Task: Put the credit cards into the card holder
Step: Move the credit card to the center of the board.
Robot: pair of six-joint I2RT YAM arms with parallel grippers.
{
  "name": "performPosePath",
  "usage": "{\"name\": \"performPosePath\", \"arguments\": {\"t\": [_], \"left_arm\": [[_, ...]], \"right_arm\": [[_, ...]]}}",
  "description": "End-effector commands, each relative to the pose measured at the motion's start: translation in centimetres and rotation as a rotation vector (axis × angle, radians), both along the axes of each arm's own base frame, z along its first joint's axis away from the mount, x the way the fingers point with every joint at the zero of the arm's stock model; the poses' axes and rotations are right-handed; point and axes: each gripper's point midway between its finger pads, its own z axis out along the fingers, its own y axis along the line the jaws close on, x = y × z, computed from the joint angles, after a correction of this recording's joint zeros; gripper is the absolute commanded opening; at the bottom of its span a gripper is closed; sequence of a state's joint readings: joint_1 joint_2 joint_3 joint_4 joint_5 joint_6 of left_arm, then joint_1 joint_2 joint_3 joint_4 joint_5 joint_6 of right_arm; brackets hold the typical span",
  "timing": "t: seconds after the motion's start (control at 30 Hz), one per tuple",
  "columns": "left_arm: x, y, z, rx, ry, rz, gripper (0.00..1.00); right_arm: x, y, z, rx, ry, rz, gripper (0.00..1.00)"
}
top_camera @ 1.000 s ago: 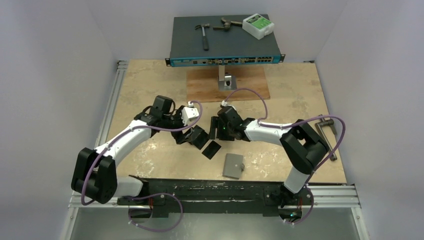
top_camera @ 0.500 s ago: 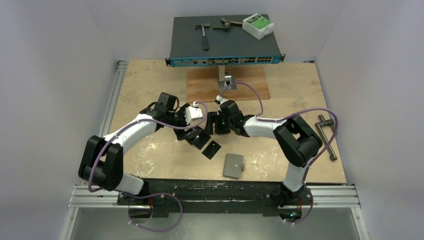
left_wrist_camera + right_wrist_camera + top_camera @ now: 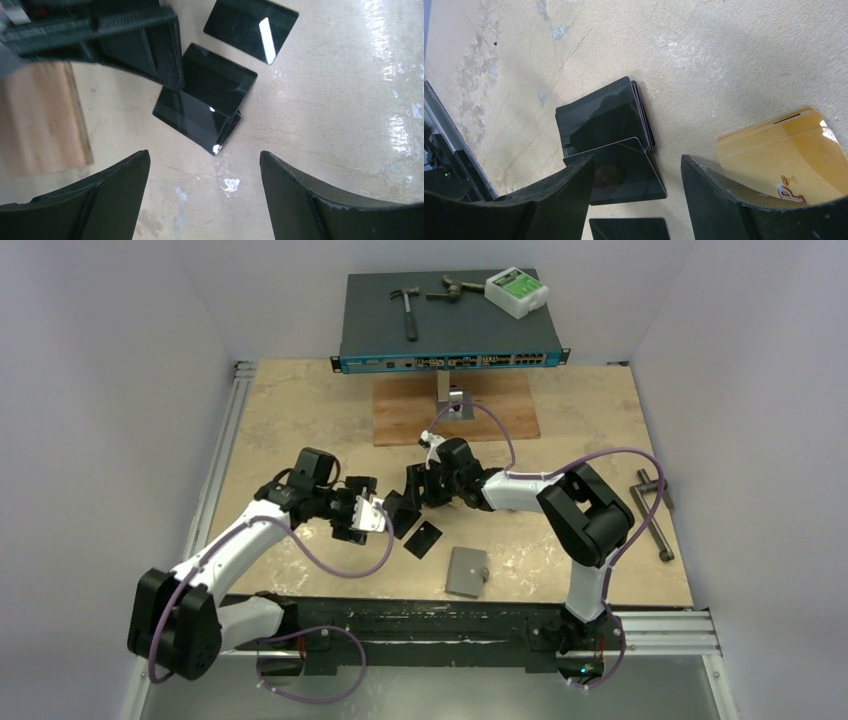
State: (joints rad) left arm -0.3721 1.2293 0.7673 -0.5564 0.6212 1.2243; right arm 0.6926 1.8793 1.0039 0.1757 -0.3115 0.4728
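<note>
Left gripper point(image 3: 203, 156), right gripper point(image 3: 638, 159) spread; one card holder point(image 3: 466, 572); orange-yellow credit cards point(image 3: 774, 150) overlapping.

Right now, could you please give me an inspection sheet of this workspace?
Surface: beige table, scuffed; wood board at the far middle.
Job's things: dark cards overlapping between the grippers, single card apart from them; orange cards partly behind a right finger; grey holder near the front edge, seemingly closed, apart from all cards.
Clutter: metal tool at the right edge.
Grippers: left gripper open over the dark cards; right gripper open, holding nothing.
Cables: purple cables looped along both arms.
Surroundings: switch carrying hammer and white box; plain walls.
</note>
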Motion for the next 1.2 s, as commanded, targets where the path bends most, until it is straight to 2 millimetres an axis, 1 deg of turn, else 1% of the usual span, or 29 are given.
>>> {"name": "performPosePath", "arguments": {"t": [0.0, 0.03, 0.17, 0.3, 0.43, 0.57, 0.73, 0.87, 1.0, 1.17], "left_arm": [[-1.3, -2.5, 2.5, -0.132, -0.195, -0.220, 0.81], [-1.5, -3.0, 2.3, -0.150, -0.222, -0.247, 0.81], [-3.8, -4.0, -0.1, -0.162, -0.268, -0.398, 0.81], [-4.6, -4.3, -2.0, -0.157, -0.308, -0.471, 0.81], [-3.5, -4.8, -2.2, -0.173, -0.364, -0.459, 0.80], [-3.0, -5.0, -2.7, -0.173, -0.416, -0.475, 0.78], [-2.6, -5.1, -3.6, -0.158, -0.426, -0.488, 0.74], [-2.3, -5.2, -3.9, -0.156, -0.435, -0.486, 0.71], [-1.5, -5.3, -3.9, -0.150, -0.469, -0.479, 0.63], [-1.6, -4.9, -4.9, -0.122, -0.453, -0.485, 0.48]], "right_arm": [[-1.0, -1.3, -2.2, -0.061, 0.038, 0.039, 0.65], [-1.0, -1.3, -2.2, -0.058, 0.040, 0.046, 0.64], [-1.5, -1.6, -2.1, -0.044, 0.037, 0.085, 0.63], [-2.0, -1.4, -1.8, 0.007, 0.040, 0.134, 0.62], [-2.6, -0.6, -1.4, 0.063, 0.050, 0.176, 0.60], [-3.0, -0.1, -1.4, 0.097, 0.063, 0.213, 0.59], [-3.1, 0.0, -1.5, 0.111, 0.066, 0.224, 0.57], [-3.0, 0.1, -1.6, 0.114, 0.063, 0.224, 0.56], [-3.2, 0.3, -1.7, 0.128, 0.072, 0.226, 0.54], [-3.3, 0.3, -1.6, 0.142, 0.074, 0.226, 0.52]]}}
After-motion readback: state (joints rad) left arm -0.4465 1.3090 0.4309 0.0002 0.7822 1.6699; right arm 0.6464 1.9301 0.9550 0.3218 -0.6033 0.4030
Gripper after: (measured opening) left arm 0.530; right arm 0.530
